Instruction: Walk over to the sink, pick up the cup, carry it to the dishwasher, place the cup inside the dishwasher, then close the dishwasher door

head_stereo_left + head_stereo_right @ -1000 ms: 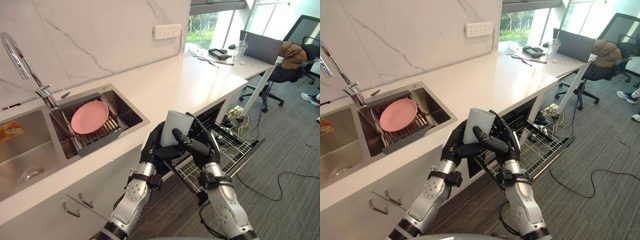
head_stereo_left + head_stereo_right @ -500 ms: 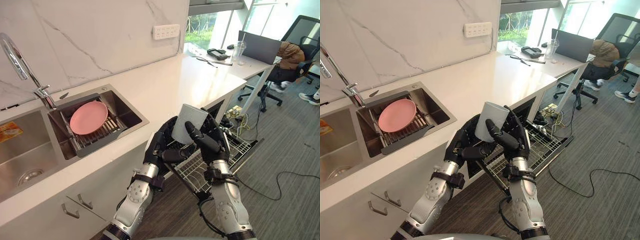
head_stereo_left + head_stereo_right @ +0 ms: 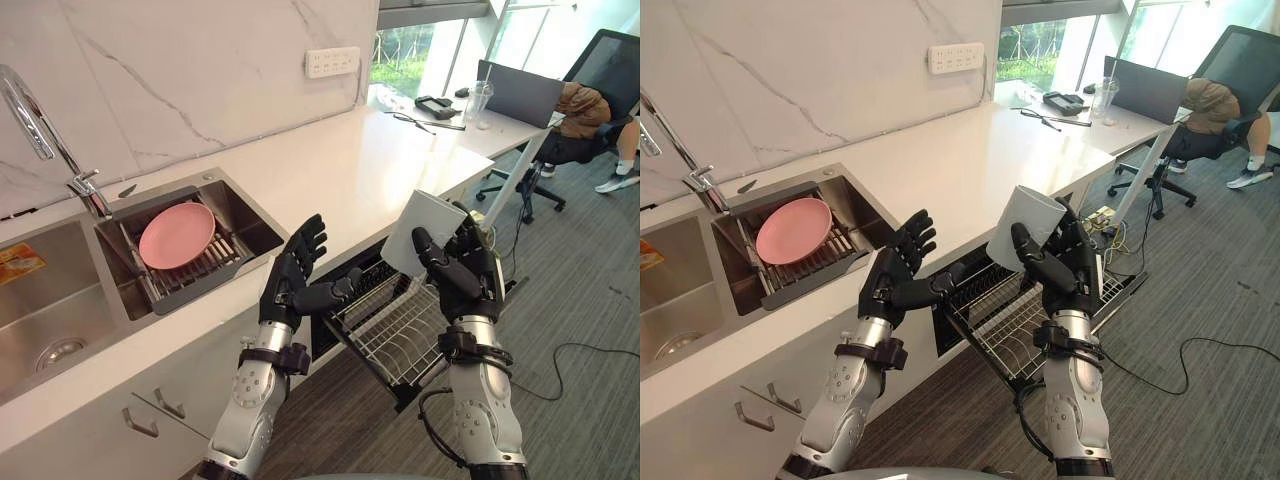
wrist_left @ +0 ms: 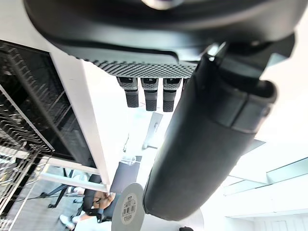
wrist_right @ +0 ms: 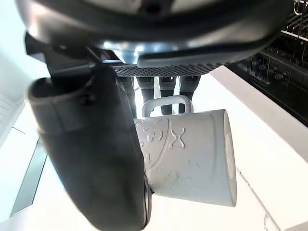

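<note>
The white cup (image 3: 424, 231) is off the counter and in the air, tilted, clamped in the right hand (image 3: 462, 278). The thumb (image 3: 1032, 256) lies across the side of the cup nearest the camera, and the fingers wrap round its far side. In the right wrist view the cup (image 5: 190, 155) lies crosswise between the big dark thumb (image 5: 91, 159) and the row of fingers (image 5: 166, 84). Its raised pattern faces the camera and its looped handle (image 5: 166, 100) sits right up against those fingers. The cup hangs above the far part of the wire rack (image 3: 395, 335), which is drawn out of the open dishwasher (image 3: 940, 335) under the white counter (image 3: 340, 170). It sits just off the counter's front edge. The left hand (image 3: 293, 278) is apart from the cup, held up in front of the counter's edge over the near end of the rack. Its fingers are straight and fanned, its thumb points toward the rack, and it grips nothing. The left wrist view likewise shows its fingers (image 4: 151, 98) straight and unbent. Farther along the counter, the steel sink (image 3: 248, 228) holds a pink plate (image 3: 177, 235) on a dish rack. A chrome tap (image 3: 32, 112) stands at the sink's back edge.
</note>
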